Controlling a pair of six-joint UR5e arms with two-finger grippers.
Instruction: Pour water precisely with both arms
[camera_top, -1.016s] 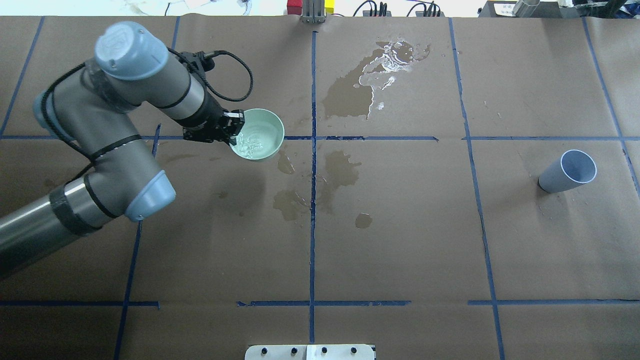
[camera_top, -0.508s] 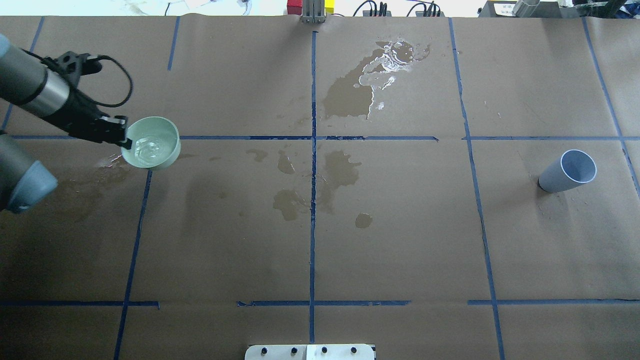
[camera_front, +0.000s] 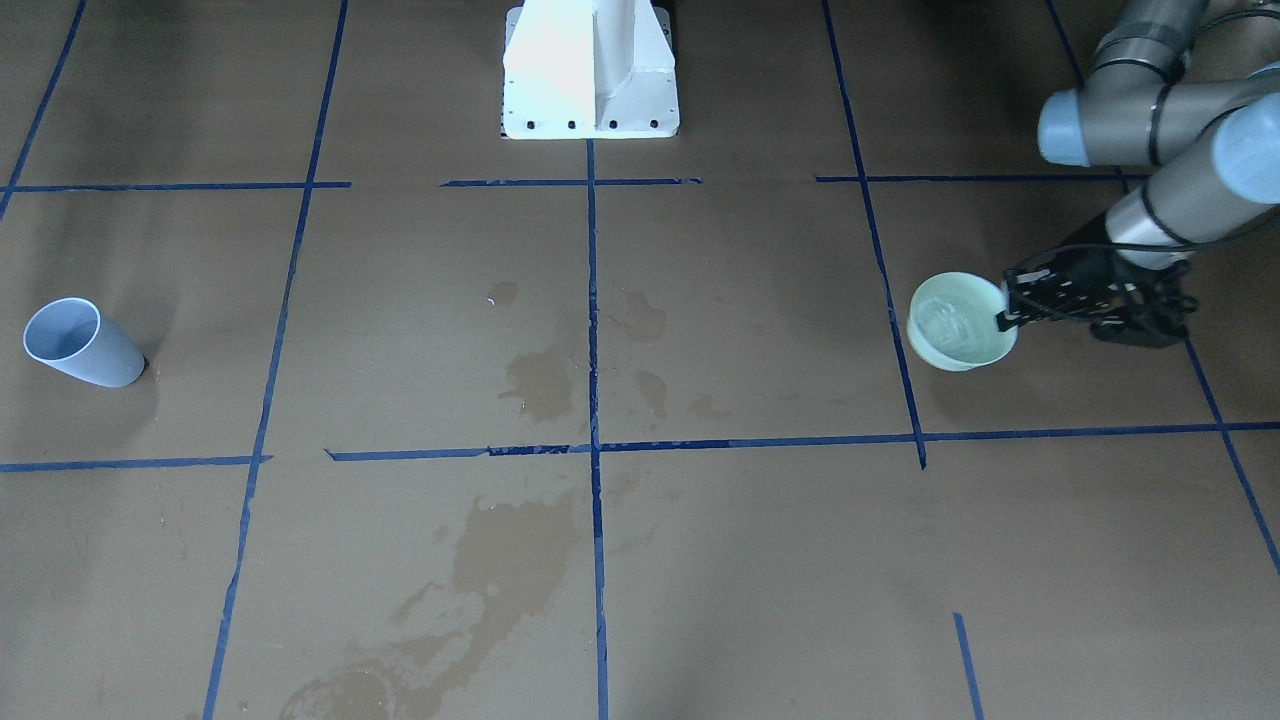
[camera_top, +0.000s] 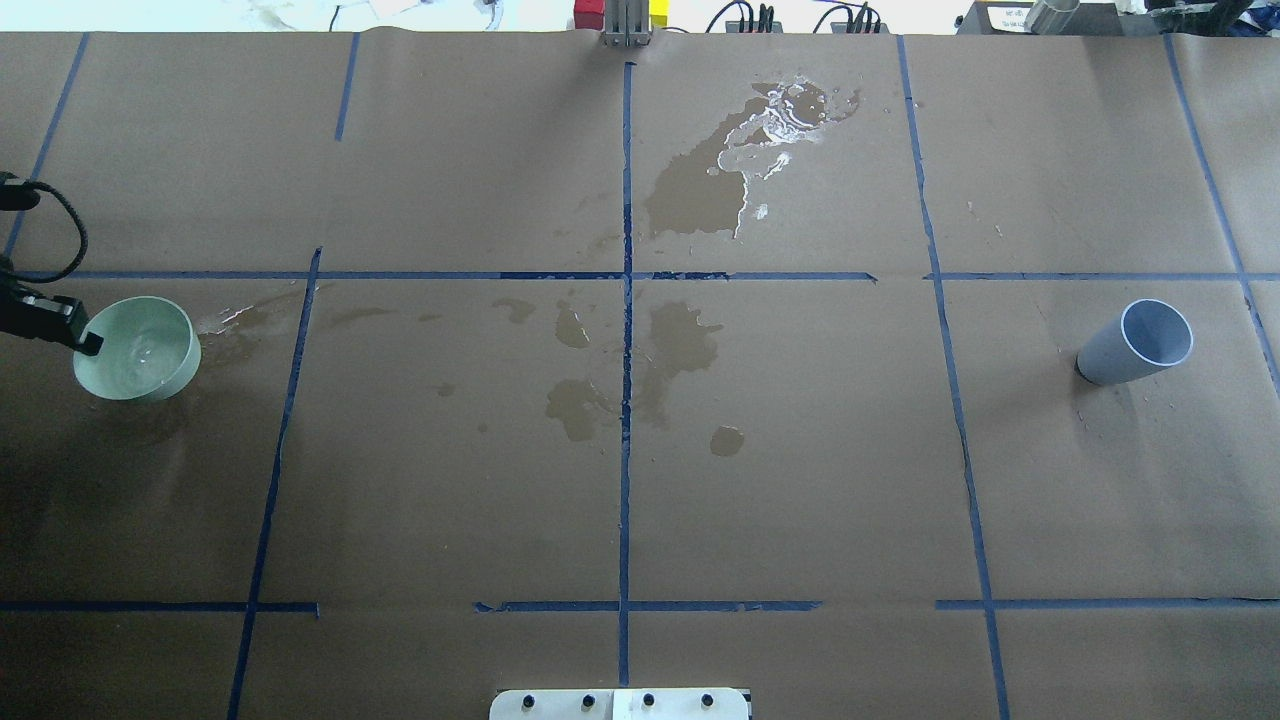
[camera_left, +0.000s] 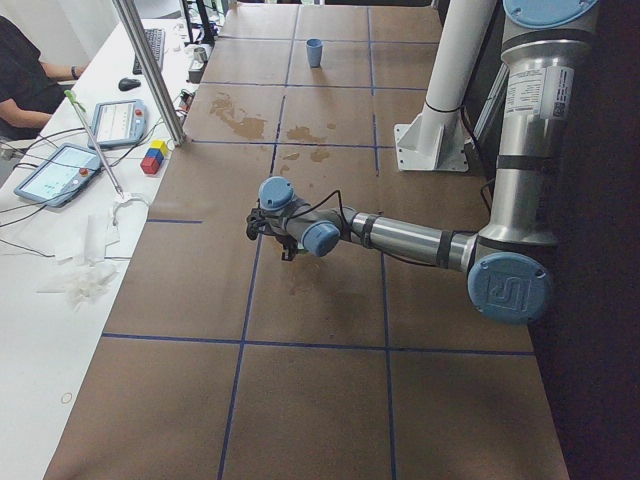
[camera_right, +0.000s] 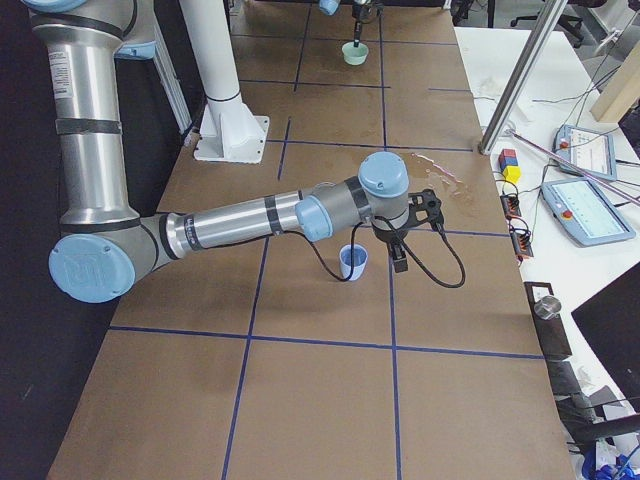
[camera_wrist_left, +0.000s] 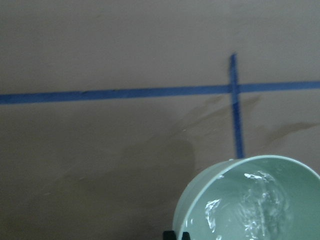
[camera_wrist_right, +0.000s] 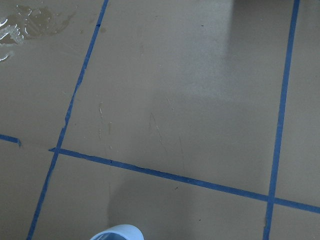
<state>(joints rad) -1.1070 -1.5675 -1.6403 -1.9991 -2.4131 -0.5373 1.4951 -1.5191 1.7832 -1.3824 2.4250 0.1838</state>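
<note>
The water (camera_wrist_left: 252, 207) is a clear, shallow pool w/ white glints and ripples. It lies in the bottom of a pale green round bowl (camera_wrist_left: 192, 212), at the far left end of the table in the overhead view. The left gripper (camera_top: 88, 343) is narrowed onto the bowl's rim, pinching it on the side nearest the arm. The bowl hangs clear of the brown paper table cover (camera_top: 800, 480).

A pale blue plastic cup (camera_top: 1105, 362) stands upright at the opposite end, well apart from the bowl; its contents can't be made out. In the exterior right view the right gripper (camera_right: 398, 252) hangs just beside this cup; wide or narrow, can't tell.

Dark wet stains (camera_top: 690, 195) mark the cover nr its centre, either side of a blue tape line (camera_top: 624, 450).

The left arm (camera_left: 400, 235) carries a white label (camera_left: 530, 90) on its upright tube, print too small to read. A blue joint cap (camera_left: 508, 288) has a logo, not legible.
</note>
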